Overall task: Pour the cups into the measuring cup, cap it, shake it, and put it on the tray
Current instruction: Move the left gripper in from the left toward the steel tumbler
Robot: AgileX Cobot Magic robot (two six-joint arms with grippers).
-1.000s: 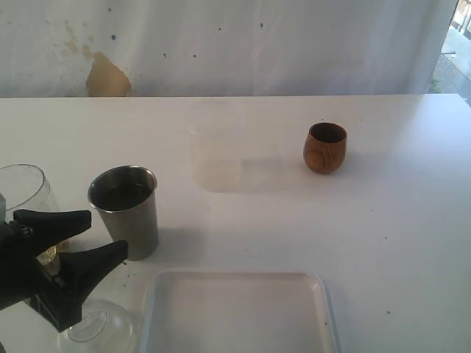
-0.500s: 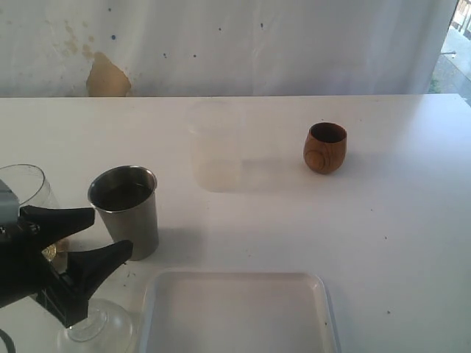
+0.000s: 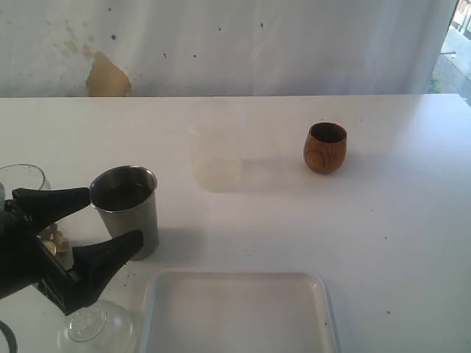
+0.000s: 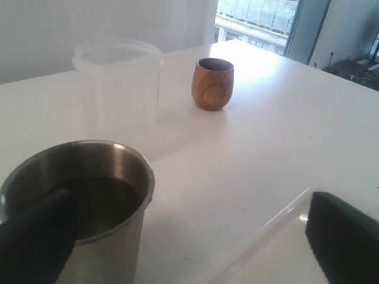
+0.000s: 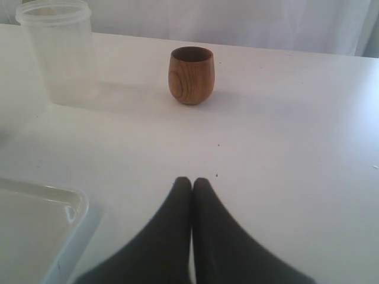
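The steel tumbler (image 3: 126, 211) (image 4: 77, 207) stands at the front left of the table, dark inside. My left gripper (image 3: 114, 218) (image 4: 189, 236) is open wide just short of it, one finger (image 4: 35, 242) close against its near side, gripping nothing. The clear measuring cup (image 3: 26, 184) stands at the far left, partly hidden behind that arm. Far off at the back right sits the brown wooden cup (image 3: 325, 147) (image 4: 212, 83) (image 5: 190, 75). The white tray (image 3: 235, 312) (image 4: 284, 248) (image 5: 35, 219) lies at the front edge. My right gripper (image 5: 192, 180) is shut and empty, pointing at the wooden cup.
A frosted translucent cup (image 3: 217, 147) (image 4: 118, 89) (image 5: 59, 50) stands at the back middle. A clear domed lid (image 3: 92, 327) lies at the front left corner beside the tray. A white curtain hangs behind the table.
The left gripper's jaws have spread wider and its fingers have come closer to the steel tumbler. The cups and tray have not moved.
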